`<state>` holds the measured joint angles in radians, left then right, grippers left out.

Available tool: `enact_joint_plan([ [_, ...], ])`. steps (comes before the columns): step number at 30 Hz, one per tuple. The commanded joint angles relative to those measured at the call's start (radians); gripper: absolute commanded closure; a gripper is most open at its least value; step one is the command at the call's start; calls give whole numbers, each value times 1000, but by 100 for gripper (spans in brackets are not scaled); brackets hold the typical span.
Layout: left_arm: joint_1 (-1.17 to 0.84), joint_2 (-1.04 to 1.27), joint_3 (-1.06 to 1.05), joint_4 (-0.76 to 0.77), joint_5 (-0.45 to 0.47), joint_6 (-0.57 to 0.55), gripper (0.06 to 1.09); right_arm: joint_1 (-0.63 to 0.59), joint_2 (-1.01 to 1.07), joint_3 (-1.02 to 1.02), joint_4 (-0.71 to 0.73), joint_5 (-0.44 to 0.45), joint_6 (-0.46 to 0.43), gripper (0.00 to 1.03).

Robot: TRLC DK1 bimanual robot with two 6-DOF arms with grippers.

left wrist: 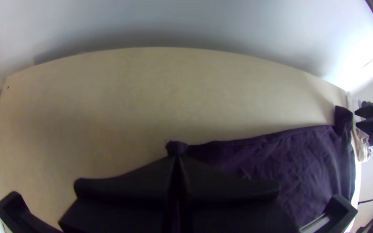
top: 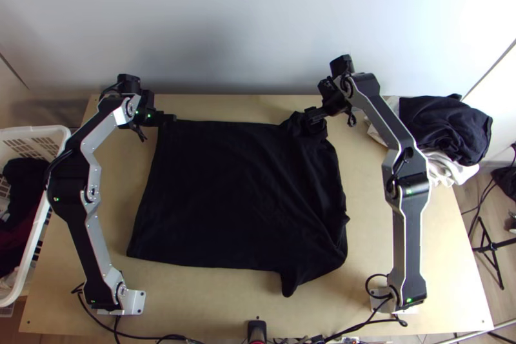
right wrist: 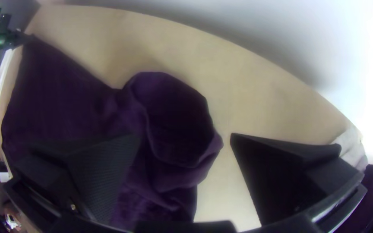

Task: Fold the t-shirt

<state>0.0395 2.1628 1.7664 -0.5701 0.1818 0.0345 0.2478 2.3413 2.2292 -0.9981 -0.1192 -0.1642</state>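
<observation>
T-shirt (top: 219, 195), dark: one, on the table (top: 213, 305). Spread over most of its area, gathered along the side below the right pincer; long axis running crosswise, from the left pincer's side to the right's. Body of it nearward of both pincers, towards the arms' bases.

Left pincer (left wrist: 177, 156): pressed together, pinching the shirt's far corner, a little tuft standing out just past the tips. From there the far edge ran across, nearly straight, towards the right pincer.

Right pincer (right wrist: 185, 137): spread, nothing pinched. Directly beneath its gap, a loose gather (right wrist: 169, 125) of the shirt's other far corner, raised in a rounded fold. The gather sat more towards the left arm's side of the gap than centred in it; its outermost bulge came near the outer finger. Nearer arm for this corner: the right, plainly.

Near-side flap (top: 289, 281): one, probably a sleeve, nearward of the right pincer and well apart from it, jutting from the near edge.

Step in hand, as judged: taking the second far corner. The move called for a slight shift leftward, then a close on the gather. Risk: several layers caught at once, or the outer finger pressing the bulge askew.
</observation>
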Motion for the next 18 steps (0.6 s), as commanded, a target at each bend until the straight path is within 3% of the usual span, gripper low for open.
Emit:
enact_joint_plan([
  [1, 5, -17, -1, -20, 1, 5, 105, -21, 96, 64, 1, 41, 3, 7],
  [5, 5, -20, -2, -33, 1, 7, 105, -27, 105, 61, 1, 53, 3, 15],
  [10, -1, -23, -2, -34, 1, 5, 105, -42, 121, 63, 1, 66, 5, 17],
  [13, -6, -29, -1, -36, 2, 5, 105, -51, 130, 64, 0, 67, 5, 45],
  [18, -9, -35, -4, -45, 2, 8, 105, -50, 127, 66, 0, 67, -1, 82],
])
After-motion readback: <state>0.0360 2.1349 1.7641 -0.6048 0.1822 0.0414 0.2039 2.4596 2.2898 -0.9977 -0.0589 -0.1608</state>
